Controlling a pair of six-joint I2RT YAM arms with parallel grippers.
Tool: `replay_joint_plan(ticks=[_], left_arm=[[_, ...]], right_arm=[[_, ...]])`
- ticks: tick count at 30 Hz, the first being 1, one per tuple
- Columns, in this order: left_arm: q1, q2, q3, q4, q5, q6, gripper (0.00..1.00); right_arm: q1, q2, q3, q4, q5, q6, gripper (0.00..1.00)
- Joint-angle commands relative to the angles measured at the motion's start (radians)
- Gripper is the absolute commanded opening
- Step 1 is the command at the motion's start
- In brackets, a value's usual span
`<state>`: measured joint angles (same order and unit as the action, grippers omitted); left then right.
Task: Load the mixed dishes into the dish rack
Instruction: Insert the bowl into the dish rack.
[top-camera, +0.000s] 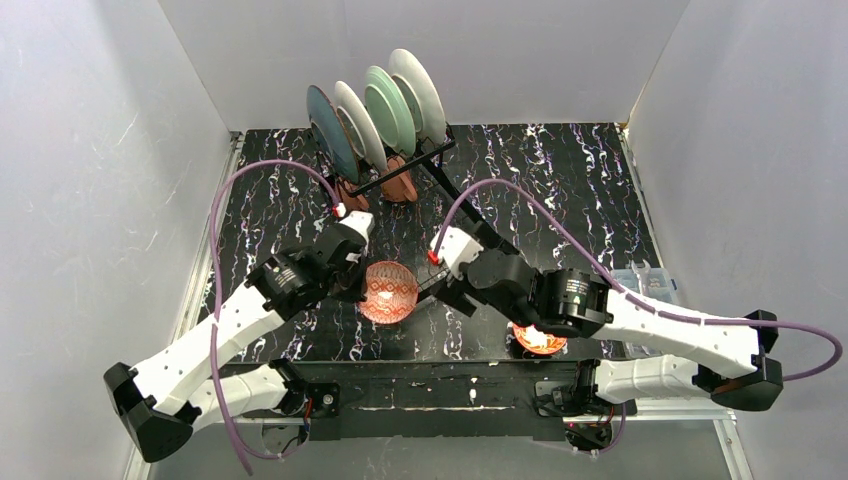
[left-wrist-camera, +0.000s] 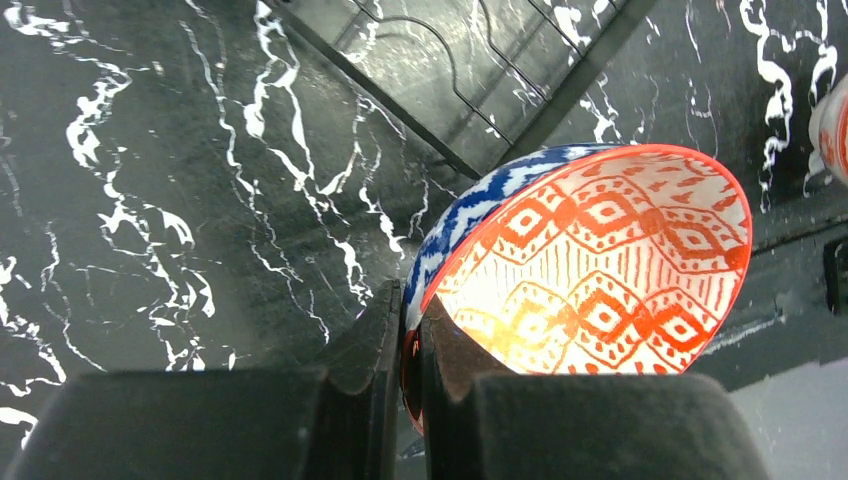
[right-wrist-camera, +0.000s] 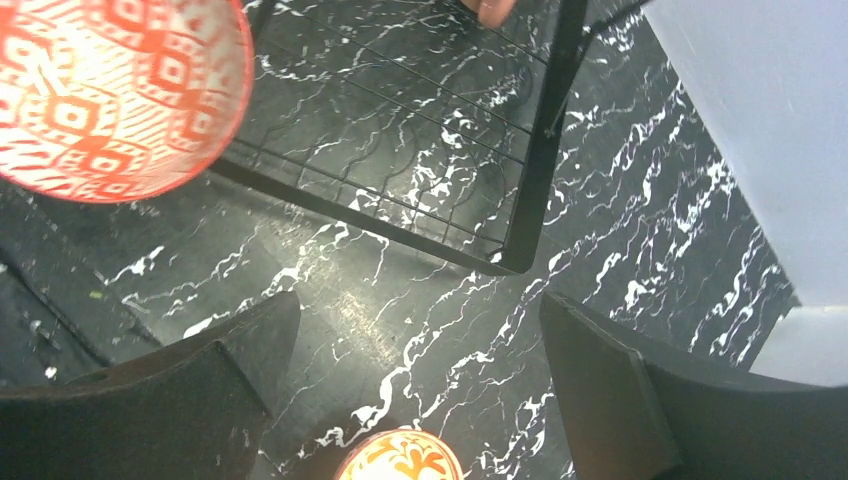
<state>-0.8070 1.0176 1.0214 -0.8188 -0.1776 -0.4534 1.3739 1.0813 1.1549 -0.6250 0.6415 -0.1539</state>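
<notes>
A red-patterned bowl (top-camera: 388, 292) with a blue-and-white outside (left-wrist-camera: 600, 260) hangs tilted just off the near end of the dish rack (top-camera: 430, 160). My left gripper (top-camera: 356, 284) is shut on its rim (left-wrist-camera: 410, 340). My right gripper (top-camera: 437, 290) is open just right of that bowl, which shows at the top left of the right wrist view (right-wrist-camera: 110, 90). Nothing lies between the right fingers (right-wrist-camera: 420, 360), only table. A second patterned bowl (top-camera: 540, 340) sits under the right arm (right-wrist-camera: 400, 458). Several plates (top-camera: 388, 105) stand upright in the rack, with two terracotta mugs (top-camera: 352, 190) below them.
The rack's flat grid base (right-wrist-camera: 400, 150) lies just beyond both grippers, its corner frame (right-wrist-camera: 530, 200) ahead of the right one. A clear plastic box (top-camera: 645, 282) sits at the table's right edge. White walls enclose the table on three sides.
</notes>
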Motion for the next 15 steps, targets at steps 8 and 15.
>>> replay_joint_plan(ticks=[8, 15], left_arm=[[0.005, -0.111, -0.019, 0.008, -0.212, -0.095, 0.00], [0.005, -0.140, -0.040, 0.014, -0.237, -0.128, 0.00]], right_arm=[[-0.190, 0.070, 0.042, 0.059, -0.147, 0.341, 0.98], [-0.234, 0.098, 0.058, 0.109, -0.227, 0.552, 0.91]])
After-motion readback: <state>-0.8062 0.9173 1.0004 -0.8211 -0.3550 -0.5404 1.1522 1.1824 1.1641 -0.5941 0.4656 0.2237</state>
